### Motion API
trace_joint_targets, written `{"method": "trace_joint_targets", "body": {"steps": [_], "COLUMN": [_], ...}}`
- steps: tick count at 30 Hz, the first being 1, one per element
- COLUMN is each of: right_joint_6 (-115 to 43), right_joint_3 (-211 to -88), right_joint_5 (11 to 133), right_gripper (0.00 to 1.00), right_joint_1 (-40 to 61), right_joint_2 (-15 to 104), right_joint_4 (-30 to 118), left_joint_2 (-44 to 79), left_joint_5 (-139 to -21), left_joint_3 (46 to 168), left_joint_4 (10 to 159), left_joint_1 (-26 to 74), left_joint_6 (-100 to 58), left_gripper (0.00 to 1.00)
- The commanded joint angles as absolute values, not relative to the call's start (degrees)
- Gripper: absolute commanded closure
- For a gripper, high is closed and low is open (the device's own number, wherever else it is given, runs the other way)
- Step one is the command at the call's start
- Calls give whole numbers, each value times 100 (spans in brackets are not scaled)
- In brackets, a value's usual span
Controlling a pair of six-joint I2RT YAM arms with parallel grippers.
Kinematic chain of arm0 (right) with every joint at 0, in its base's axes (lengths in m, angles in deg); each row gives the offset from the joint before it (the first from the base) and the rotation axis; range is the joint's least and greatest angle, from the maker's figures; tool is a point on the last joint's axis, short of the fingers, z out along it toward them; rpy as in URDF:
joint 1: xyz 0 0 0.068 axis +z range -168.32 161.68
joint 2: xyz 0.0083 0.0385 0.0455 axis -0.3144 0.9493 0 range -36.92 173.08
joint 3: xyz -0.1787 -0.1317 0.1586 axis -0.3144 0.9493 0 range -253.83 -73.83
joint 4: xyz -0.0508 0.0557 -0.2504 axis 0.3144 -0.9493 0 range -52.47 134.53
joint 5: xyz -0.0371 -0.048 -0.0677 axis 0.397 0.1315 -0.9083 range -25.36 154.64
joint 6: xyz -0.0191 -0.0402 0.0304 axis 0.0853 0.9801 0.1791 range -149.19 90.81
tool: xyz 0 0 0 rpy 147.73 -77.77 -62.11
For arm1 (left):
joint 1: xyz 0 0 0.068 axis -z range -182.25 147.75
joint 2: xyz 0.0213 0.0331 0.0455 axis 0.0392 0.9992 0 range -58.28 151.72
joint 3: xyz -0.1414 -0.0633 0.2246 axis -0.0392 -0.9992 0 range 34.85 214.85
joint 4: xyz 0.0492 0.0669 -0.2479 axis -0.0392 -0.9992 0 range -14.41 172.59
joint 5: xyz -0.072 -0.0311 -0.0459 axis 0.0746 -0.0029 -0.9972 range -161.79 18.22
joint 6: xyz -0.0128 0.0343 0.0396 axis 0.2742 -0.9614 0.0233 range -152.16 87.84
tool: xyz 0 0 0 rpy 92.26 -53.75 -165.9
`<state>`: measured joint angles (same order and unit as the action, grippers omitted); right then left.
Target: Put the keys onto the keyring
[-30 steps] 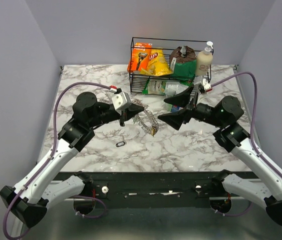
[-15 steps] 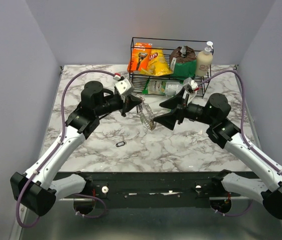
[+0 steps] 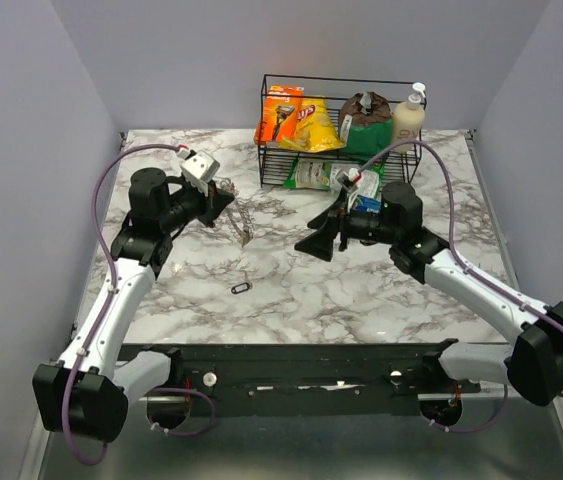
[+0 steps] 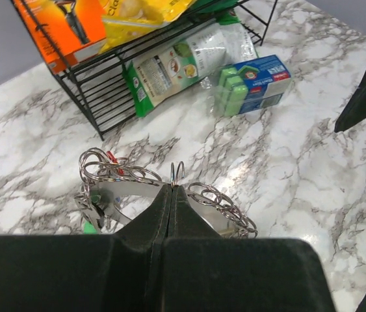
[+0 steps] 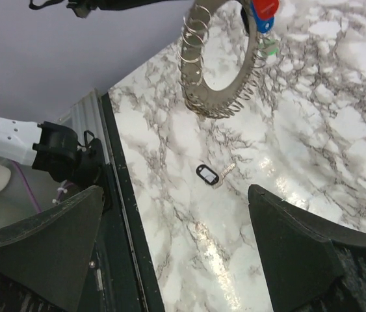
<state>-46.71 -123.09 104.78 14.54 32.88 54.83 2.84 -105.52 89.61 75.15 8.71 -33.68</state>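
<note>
My left gripper (image 3: 227, 203) is shut on the keyring (image 3: 244, 226) and holds it above the table's left middle. In the left wrist view the shut gripper (image 4: 173, 186) pinches one small ring of the keyring (image 4: 225, 203), a silver band strung with many rings and a red tag (image 4: 111, 156). The keyring also shows in the right wrist view (image 5: 216, 62), hanging with red and blue tags. One key with a dark tag (image 3: 240, 288) lies flat on the marble, also in the right wrist view (image 5: 210, 175). My right gripper (image 3: 313, 228) is open and empty, and in its own view (image 5: 176, 257) points toward that key from a distance.
A black wire basket (image 3: 265, 130) with snack bags, a razor pack and a soap bottle stands at the back (image 4: 98, 97). A blue-green sponge pack (image 4: 253, 79) lies in front of it. The table's front edge (image 5: 121, 214) has a black rail.
My left arm has pulled back to the left, carrying the keyring with it. My right gripper has moved left toward the table's middle, still open.
</note>
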Motion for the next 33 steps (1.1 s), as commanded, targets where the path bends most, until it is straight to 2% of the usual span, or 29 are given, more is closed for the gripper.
{"method": "trace_joint_targets", "body": {"steps": [1, 8, 12, 19, 23, 33], "right_joint_6": [-4642, -4563, -4089, -4281, -4308, -4755], "right_joint_3": [-12296, -12586, -13069, -13483, -13965, -14765], "right_joint_5": [10603, 10218, 9270, 8671, 8073, 7159], "right_gripper": [0, 0, 0, 0, 0, 0], "right_joint_1": [1595, 1938, 2394, 2851, 3159, 3942], "right_joint_2": [3690, 4322, 4648, 5236, 5773, 7134], "right_joint_4": [5349, 4816, 4040, 3768, 3110, 2959], "left_joint_2": [-238, -835, -1108, -1363, -1513, -1469], "left_joint_5": [-10492, -10054, -9948, -9177, -8770, -7778], "left_joint_3": [8513, 7722, 7379, 7229, 7115, 7202], "left_joint_4": [7951, 8224, 8601, 8575, 8584, 8628], "left_joint_1": [619, 364, 294, 127, -39, -356], "left_joint_6": [-3251, -2953, -2812, -2654, -2487, -2267], "left_gripper": [100, 100, 100, 100, 100, 100]}}
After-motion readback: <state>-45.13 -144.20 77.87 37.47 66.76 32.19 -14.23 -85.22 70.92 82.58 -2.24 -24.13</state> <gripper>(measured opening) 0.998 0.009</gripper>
